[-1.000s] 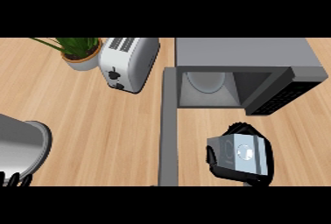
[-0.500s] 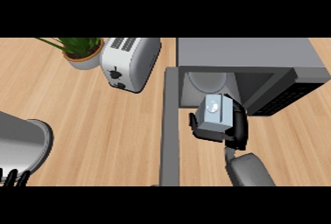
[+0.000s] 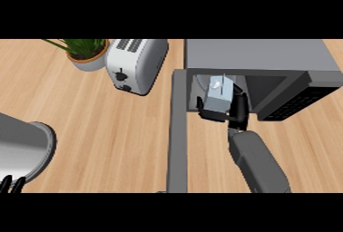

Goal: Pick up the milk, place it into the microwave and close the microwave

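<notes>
Your right hand (image 3: 231, 111) is clamped on the milk (image 3: 219, 94) at the open microwave (image 3: 268, 68) mouth; left hand (image 3: 12, 183) fingers straight.

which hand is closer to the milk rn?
Right. The right hand is curled round the milk at the microwave opening. The left hand is far off at the view's lower left, only fingertips showing.

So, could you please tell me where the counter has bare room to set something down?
The widest bare wood lies between the toaster, the open microwave door and the grey pot at the left edge. A smaller patch sits right of the right forearm. It is crowded at the microwave mouth, where the right hand holds the milk carton.
</notes>
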`<state>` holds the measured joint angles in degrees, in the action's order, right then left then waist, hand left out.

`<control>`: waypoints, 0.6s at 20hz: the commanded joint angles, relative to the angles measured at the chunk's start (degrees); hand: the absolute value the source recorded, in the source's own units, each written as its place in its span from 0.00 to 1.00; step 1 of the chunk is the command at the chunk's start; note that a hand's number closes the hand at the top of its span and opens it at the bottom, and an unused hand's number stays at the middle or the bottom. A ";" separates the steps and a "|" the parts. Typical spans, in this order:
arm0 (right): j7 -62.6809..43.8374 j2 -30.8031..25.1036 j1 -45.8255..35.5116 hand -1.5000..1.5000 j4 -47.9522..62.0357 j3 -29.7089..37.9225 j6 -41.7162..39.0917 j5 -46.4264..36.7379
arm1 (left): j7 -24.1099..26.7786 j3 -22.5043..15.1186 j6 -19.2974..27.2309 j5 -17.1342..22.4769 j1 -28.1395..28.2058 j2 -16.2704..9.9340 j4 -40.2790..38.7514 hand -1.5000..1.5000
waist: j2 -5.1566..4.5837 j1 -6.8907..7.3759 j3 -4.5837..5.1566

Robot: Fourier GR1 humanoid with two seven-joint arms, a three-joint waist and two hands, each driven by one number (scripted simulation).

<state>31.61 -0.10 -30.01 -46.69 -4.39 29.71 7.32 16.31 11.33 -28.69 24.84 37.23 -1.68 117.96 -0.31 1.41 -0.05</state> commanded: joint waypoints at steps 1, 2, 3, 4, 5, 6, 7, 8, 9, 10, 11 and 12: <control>3.45 -0.21 -8.78 1.00 13.62 4.37 0.74 -0.50 | 1.02 2.08 -1.92 0.61 -2.18 -1.42 -3.54 0.00 | -0.21 0.43 0.00; 4.16 0.10 -11.04 1.00 16.61 5.53 2.45 1.35 | -0.56 2.82 -2.19 3.50 -0.90 -2.45 -1.18 0.00 | -0.50 1.41 -0.05; 3.89 -2.31 -11.84 1.00 18.92 5.85 1.22 -0.60 | 1.69 1.28 -2.02 -0.62 -1.76 -0.50 -3.88 0.00 | -0.53 1.23 -0.02; 5.87 -2.37 -12.45 1.00 20.68 7.06 2.37 -0.47 | -0.92 0.78 -1.02 0.69 -1.12 -0.56 -1.32 0.00 | -0.48 1.04 -0.04; 5.70 -1.19 -14.48 1.00 22.99 6.84 4.96 -1.43 | 0.74 -1.47 -1.42 -1.89 -1.20 1.27 -1.32 0.00 | -0.66 1.64 -0.05; 6.18 -3.21 -13.29 1.00 24.12 7.25 3.22 -1.35 | 2.41 0.15 -3.15 -1.65 0.96 0.84 -2.51 0.00 | -0.40 1.21 -0.02; 6.03 -5.38 -15.17 1.00 26.33 7.52 2.05 -1.74 | 0.35 1.74 -2.63 1.55 -0.44 -1.10 -1.11 0.00 | -0.75 1.82 -0.06; 9.11 -3.28 -14.63 1.00 28.05 7.70 4.69 -2.27 | 2.35 0.19 -2.77 -1.64 -0.54 0.87 -3.17 0.00 | -0.82 1.97 -0.06; 9.76 -4.16 -15.15 1.00 29.46 8.30 3.75 -1.97 | 0.76 -0.45 -2.61 -1.17 -2.15 -0.10 -2.32 0.00 | -1.29 2.55 -0.13; 8.55 -5.52 -17.53 1.00 30.49 9.12 2.73 -1.50 | 0.34 1.94 -1.33 -0.35 -5.69 -1.51 -5.06 0.00 | -1.29 2.10 -0.10; 9.00 -5.35 -18.81 1.00 31.59 8.87 3.38 -2.12 | 1.25 2.20 -2.83 0.79 -4.35 -1.52 -5.73 0.00 | -1.32 2.71 -0.09; 7.15 -5.81 -20.81 1.00 33.06 8.23 4.37 -3.11 | -0.13 1.85 -2.73 0.96 -3.08 -1.88 -3.42 0.00 | -1.37 3.18 -0.12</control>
<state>39.18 -4.43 -46.08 -19.25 3.27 32.97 5.43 17.01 12.53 -30.97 24.89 34.61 -2.56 114.58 -1.31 3.59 -0.13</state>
